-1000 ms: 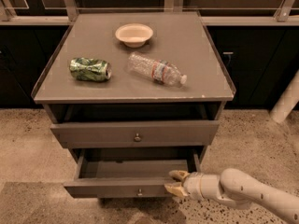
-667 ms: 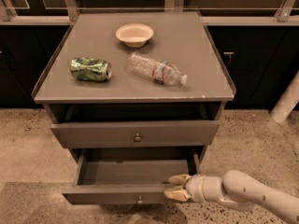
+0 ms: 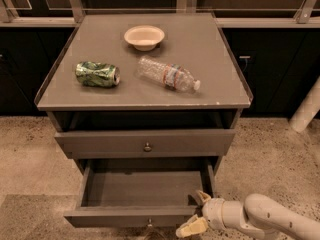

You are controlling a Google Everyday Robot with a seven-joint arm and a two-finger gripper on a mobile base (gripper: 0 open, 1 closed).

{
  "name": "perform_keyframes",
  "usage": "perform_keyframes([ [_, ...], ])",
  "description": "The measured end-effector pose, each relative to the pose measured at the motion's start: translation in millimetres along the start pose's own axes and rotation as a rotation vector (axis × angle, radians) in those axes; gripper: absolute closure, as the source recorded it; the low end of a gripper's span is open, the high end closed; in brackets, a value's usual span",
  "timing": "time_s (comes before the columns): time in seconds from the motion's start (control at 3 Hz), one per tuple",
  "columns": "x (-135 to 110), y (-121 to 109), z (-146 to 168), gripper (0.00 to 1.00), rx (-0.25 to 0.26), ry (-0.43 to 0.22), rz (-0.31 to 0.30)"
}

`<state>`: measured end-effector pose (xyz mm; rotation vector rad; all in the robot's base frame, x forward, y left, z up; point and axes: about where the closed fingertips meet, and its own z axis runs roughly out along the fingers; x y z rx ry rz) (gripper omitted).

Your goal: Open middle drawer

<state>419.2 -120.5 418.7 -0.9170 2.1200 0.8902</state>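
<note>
The middle drawer is grey-brown and stands pulled far out below the shut top drawer; its inside looks empty and its small knob is at the bottom edge of the view. My gripper is at the right end of the drawer's front panel, on a white arm that comes in from the lower right. Its fingers are spread apart. One fingertip is inside the drawer and the other is in front of the panel. The bottom drawer is out of view.
On the cabinet top lie a crushed green can, a clear plastic bottle on its side and a pale bowl. Dark cabinets run along the back. A white post stands at the right. The floor is speckled.
The middle drawer has slid further out toward the camera, and my gripper has moved the same way at the drawer's right front corner.
</note>
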Motion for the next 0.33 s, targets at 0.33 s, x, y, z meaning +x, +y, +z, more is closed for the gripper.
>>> perform_keyframes([
  [0.33, 0.0, 0.0, 0.0, 0.00, 0.000, 0.000, 0.000],
])
